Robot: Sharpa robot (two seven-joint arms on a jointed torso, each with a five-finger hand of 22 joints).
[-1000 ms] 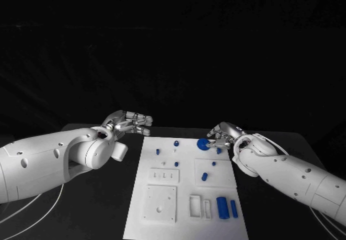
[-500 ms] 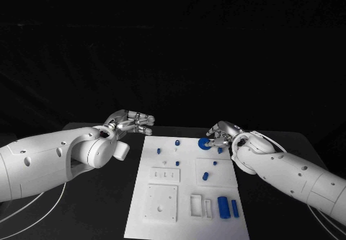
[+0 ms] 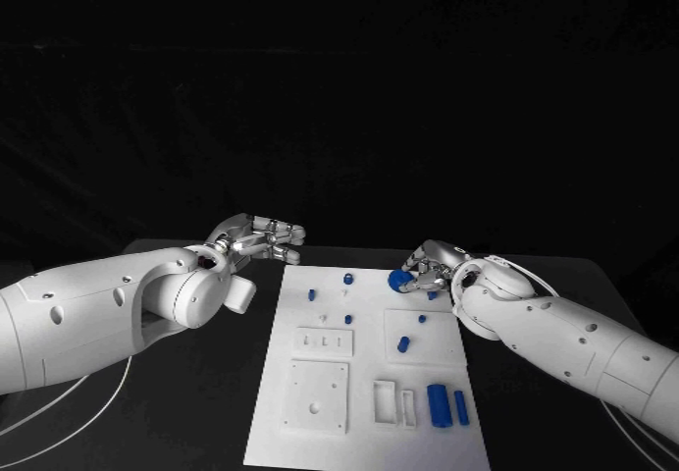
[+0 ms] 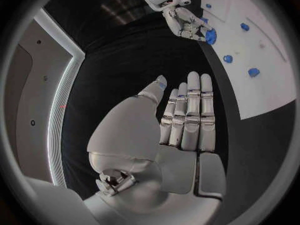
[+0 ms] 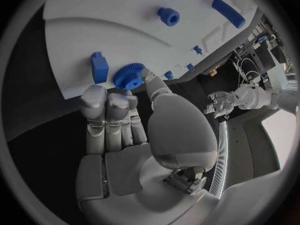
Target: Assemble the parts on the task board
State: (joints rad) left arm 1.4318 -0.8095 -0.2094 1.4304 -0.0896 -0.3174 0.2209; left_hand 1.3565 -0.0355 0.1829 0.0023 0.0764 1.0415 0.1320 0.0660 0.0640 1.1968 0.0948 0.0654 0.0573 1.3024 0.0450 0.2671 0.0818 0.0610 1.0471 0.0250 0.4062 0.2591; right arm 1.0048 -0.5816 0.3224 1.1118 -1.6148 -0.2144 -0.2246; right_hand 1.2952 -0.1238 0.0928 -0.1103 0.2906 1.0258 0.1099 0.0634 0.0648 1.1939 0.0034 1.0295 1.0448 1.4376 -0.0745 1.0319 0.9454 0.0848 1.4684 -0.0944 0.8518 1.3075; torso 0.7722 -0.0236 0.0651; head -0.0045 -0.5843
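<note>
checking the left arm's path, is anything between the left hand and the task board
Nothing visible. The left hand hovers open over bare black table beside the task board. The right hand reaches for the blue gear at the board's far right corner.

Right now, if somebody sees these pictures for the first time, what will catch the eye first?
First, the white board lying lengthwise in the middle of the black table, dotted with small blue parts. Next, the right hand at the board's far right corner, its fingertips at a round blue gear. The left hand hangs off the board's far left side, fingers straight and holding nothing.
</note>
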